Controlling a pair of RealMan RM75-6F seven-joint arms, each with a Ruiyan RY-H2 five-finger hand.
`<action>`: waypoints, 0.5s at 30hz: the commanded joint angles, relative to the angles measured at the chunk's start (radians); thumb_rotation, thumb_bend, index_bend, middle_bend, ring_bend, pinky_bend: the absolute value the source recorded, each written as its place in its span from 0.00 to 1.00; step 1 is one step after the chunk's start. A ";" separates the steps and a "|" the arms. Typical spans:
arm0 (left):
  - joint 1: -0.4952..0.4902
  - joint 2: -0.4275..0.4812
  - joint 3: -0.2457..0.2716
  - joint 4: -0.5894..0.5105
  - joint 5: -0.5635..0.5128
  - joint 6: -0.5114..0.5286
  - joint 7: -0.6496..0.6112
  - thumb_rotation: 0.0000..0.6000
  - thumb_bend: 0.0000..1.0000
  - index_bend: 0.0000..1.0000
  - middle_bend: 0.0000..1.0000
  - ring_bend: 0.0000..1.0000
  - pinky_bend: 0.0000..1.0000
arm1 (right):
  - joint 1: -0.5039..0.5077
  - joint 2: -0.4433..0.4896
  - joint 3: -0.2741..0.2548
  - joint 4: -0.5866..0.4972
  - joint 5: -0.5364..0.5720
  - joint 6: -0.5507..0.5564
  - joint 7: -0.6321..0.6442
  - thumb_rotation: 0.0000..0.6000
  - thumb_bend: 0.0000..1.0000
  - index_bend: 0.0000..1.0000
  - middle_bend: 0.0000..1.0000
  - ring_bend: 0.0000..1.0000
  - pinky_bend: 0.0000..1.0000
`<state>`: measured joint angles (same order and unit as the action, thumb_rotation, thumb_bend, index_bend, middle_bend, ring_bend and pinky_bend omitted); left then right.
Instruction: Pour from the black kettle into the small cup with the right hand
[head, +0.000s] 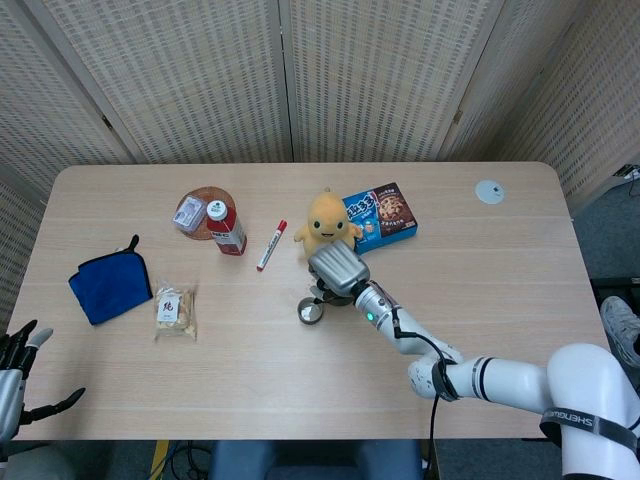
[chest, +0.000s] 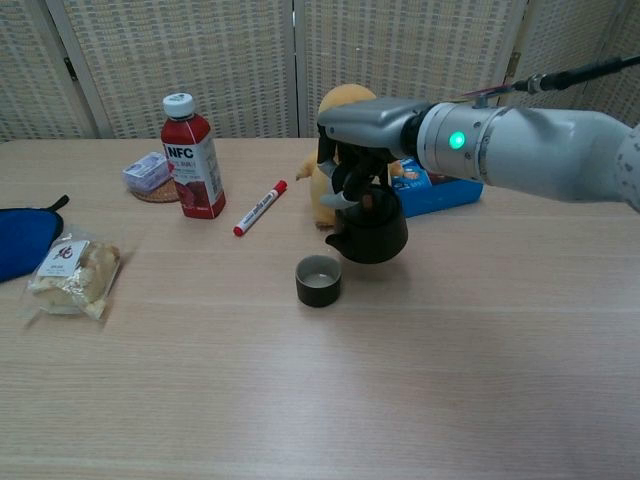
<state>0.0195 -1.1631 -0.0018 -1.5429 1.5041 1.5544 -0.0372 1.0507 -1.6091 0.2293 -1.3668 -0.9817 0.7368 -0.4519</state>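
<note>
Gripping black kettle (chest: 371, 226) by its top, right hand (chest: 358, 152) hangs w/ small cup (chest: 318, 280) just below-left of it, on spout side.

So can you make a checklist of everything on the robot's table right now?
Surface: wooden table, no spills seen.
Job's things: black kettle held above the table, just right of the small cup; the cup stands upright.
Clutter: juice bottle, red marker, yellow plush, cookie box, snack bag, blue cloth, white disc.
Hands: right hand grips the kettle; left hand is off the table, fingers apart, holding nothing.
Cables: black cable along the right arm.
Surroundings: woven screens behind.
</note>
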 joint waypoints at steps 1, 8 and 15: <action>0.001 -0.001 0.000 0.003 0.000 0.000 -0.002 0.60 0.08 0.13 0.02 0.08 0.00 | 0.015 -0.013 -0.009 0.011 0.003 0.001 -0.021 0.84 0.35 0.87 1.00 0.96 0.54; 0.006 -0.006 0.001 0.013 -0.003 0.001 -0.011 0.60 0.08 0.13 0.02 0.08 0.00 | 0.048 -0.029 -0.023 0.032 0.007 0.005 -0.070 0.86 0.35 0.87 1.00 0.96 0.54; 0.009 -0.011 0.000 0.023 -0.004 0.002 -0.017 0.61 0.08 0.13 0.02 0.08 0.00 | 0.073 -0.040 -0.035 0.039 0.011 0.011 -0.113 0.87 0.35 0.87 1.00 0.96 0.54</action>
<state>0.0285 -1.1736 -0.0020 -1.5199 1.5003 1.5564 -0.0547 1.1205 -1.6468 0.1960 -1.3289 -0.9717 0.7459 -0.5618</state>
